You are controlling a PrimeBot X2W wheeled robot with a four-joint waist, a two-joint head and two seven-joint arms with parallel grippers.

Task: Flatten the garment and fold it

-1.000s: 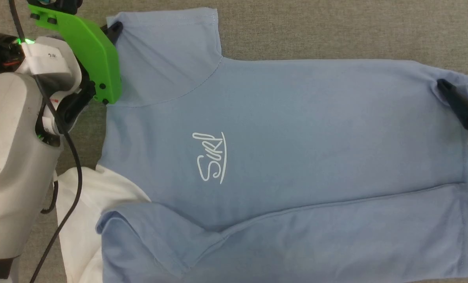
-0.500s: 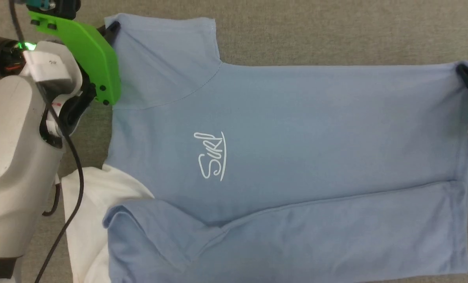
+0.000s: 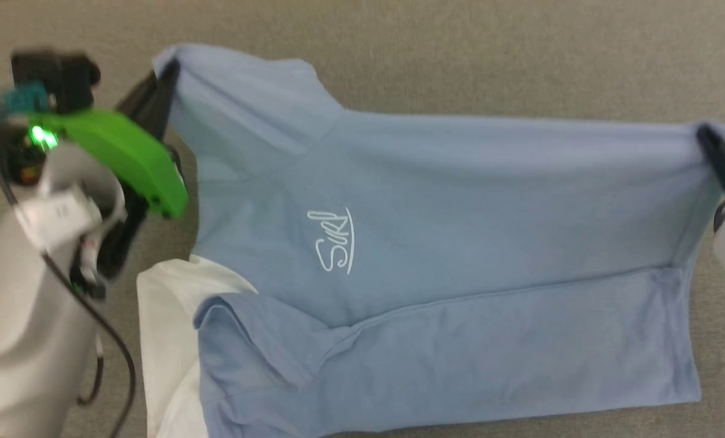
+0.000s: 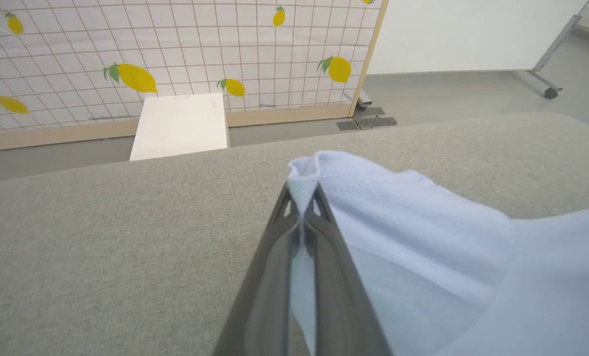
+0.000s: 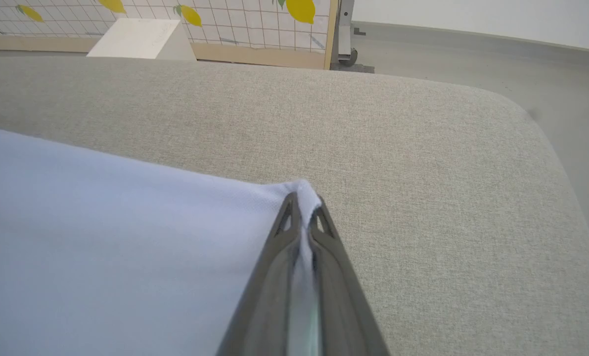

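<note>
I have both grippers clamped on the light blue T-shirt (image 3: 435, 243), which is spread chest-up across the grey padded surface (image 3: 459, 61), neck end toward my left and hem toward my right. The left gripper (image 4: 301, 190) has its 2 fingers pressed together on the outer corner of the far sleeve, and a small tuft of fabric pokes out past the tips. The right gripper (image 5: 304, 200) is closed just as tight on the far hem corner, with a thin sliver of cloth caught between the fingers.

Between those 2 pinch points the far edge of the shirt runs in a fairly straight line. The head view is smeared, but that edge is off the surface. The white cursive lettering (image 3: 335, 241) faces up, left of the middle. Along the near side a long strip of the shirt is doubled over onto the body, and the near sleeve lies creased at its left end. A plain white cloth (image 3: 167, 328) sticks out from under the shirt at the near left.
</note>
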